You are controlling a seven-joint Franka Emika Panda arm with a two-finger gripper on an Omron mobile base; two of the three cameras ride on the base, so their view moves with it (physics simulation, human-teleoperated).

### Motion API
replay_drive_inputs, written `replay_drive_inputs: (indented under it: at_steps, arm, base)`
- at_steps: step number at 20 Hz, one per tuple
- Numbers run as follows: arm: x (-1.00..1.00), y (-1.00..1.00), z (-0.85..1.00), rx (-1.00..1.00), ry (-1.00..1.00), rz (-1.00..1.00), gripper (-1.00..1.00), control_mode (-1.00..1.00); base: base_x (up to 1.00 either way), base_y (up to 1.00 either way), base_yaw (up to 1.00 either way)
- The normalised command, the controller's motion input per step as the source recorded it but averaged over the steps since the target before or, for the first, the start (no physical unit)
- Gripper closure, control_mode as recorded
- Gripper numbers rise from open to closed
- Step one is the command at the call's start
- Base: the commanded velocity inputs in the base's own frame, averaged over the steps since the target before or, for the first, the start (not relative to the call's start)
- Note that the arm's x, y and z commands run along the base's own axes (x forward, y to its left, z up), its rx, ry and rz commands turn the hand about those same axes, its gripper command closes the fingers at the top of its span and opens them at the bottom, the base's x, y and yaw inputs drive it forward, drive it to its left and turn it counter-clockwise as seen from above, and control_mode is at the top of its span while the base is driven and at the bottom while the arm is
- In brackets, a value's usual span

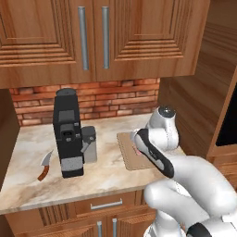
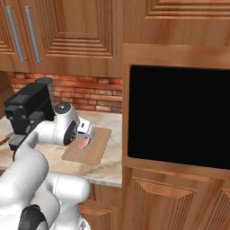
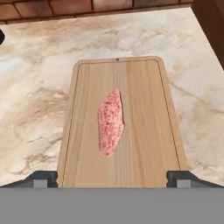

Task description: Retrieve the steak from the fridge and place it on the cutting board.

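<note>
A: Hand view, looking straight down: the steak (image 3: 110, 122) lies flat near the middle of the cutting board (image 3: 144, 131), long axis running along the board's length. The board rests on the marbled countertop (image 3: 39, 87), with a strip of brick wall (image 3: 65, 6) beyond its far end.

B: Left base view adds the surroundings. A black coffee machine (image 1: 68, 134) stands on the countertop to the left of the cutting board (image 1: 127, 152), and a knife (image 1: 45, 165) lies left of the machine. The arm covers most of the board; only a sliver of the steak (image 1: 137, 151) shows at the arm's edge.

A: Right base view shows what the left one shows only in part: a dark oven front (image 2: 177, 117) set in the wooden cabinet right of the countertop. The steak (image 2: 83, 143) is visible on the board (image 2: 92, 150), just below the wrist.

B: State of the gripper (image 3: 112, 178)?

A: Spread wide. In the hand view its two fingertips (image 3: 43, 178) stand near the outer edges of the board, one on each side, well apart from the steak. Nothing lies between them but bare wood; the gripper holds nothing and touches nothing.
</note>
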Motion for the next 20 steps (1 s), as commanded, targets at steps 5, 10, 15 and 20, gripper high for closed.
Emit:
replay_drive_inputs:
  at_steps: [5,10,15,20]
  arm:
    - [-0.83,-0.01,0.93,0.00,0.00,0.00,-1.00,-1.00]
    - [-1.00,-0.04,0.59,0.00,0.00,0.00,-1.00,-1.00]
    - [-1.00,0.00,0.61,0.00,0.01,0.00,-1.00,-1.00]
    - [-0.85,0.03,0.80,0.00,0.01,0.00,-1.00,-1.00]
  base:
    - [0.00,0.00,0.00]
    - [0.00,0.00,0.00]
    - [0.00,0.00,0.00]
    - [0.00,0.00,0.00]
